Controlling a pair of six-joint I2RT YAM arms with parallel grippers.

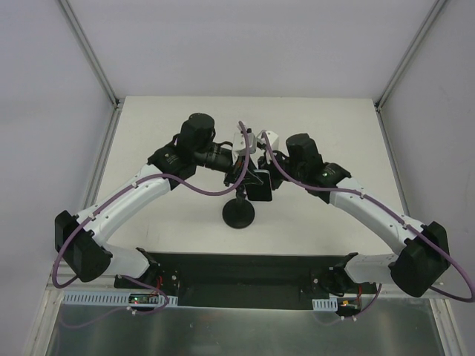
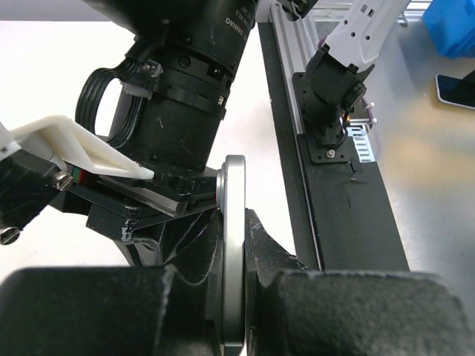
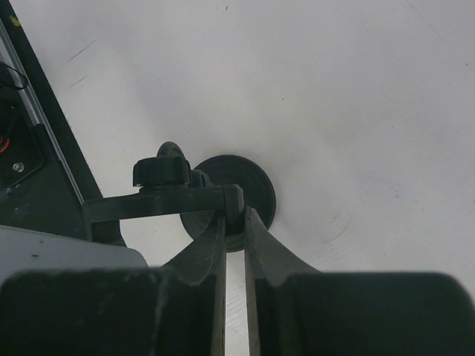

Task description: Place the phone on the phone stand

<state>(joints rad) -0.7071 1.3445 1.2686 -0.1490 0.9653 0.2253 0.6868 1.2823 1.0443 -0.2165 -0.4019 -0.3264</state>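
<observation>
So that the phone (image 2: 234,252) could seat on the phone stand (image 3: 254,185), the left tool (image 2: 231,226) pinched it; right tool (image 3: 234,222) closure was indeterminate.

White printed characters (image 2: 236,21) are seen on the black cylindrical motor housing (image 2: 185,89) at the top of the left wrist view. The print is rotated and runs along the housing's curve; a few capital letters or digits are suggested, but no string is read with confidence. No brand or number is made out there. Nothing legible is found in the top external or right wrist views.
</observation>
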